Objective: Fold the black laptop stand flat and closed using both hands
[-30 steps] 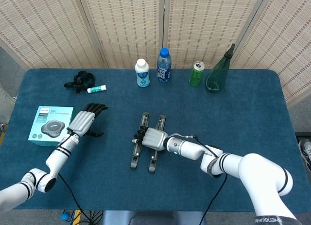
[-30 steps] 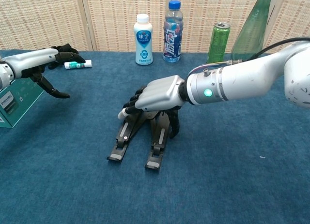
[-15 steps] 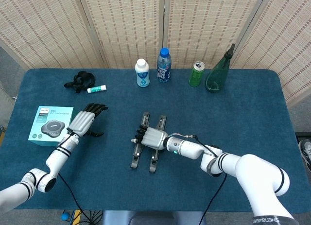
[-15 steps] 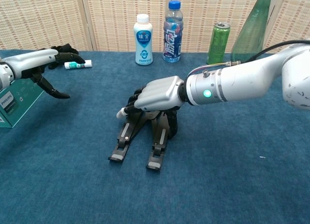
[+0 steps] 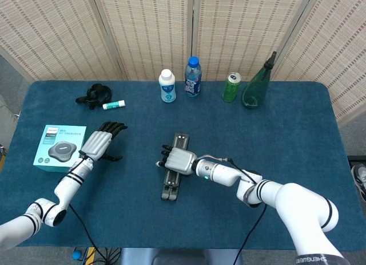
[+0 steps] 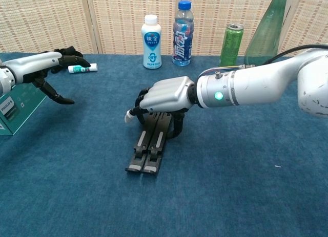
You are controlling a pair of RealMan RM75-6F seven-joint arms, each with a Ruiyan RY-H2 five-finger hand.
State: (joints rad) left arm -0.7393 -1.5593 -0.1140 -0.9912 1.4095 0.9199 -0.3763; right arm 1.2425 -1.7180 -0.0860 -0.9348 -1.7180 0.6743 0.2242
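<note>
From the head view, my right hand [image 5: 178, 159] lay over the upper part of the black laptop stand [image 5: 173, 179], my fingers [image 5: 164, 154] curled down on its far side and closed on its rails. The two rails lay side by side, touching, their feet pointing back toward me past my wrist. My left hand [image 5: 98, 143] hovered well apart from the stand, fingers spread and holding nothing, just beside the teal box [image 5: 59, 147].

From the chest view, my right hand [image 6: 166, 95] sat on top of the stand [image 6: 150, 144], palm down, with my fingertips [image 6: 134, 113] hooked over the left rail and my thumb seemingly against the right one, squeezing them together. The rails lay flat on the blue surface [image 6: 77, 186], nearer the camera than my knuckles. My left hand [image 6: 50, 69] was open, fingers loosely apart.

I judged the side-to-side closing step nearly done: the rails met. The next move called for bringing my left hand across to steady the foot end while I checked that the stand lay fully flat before letting go.
</note>
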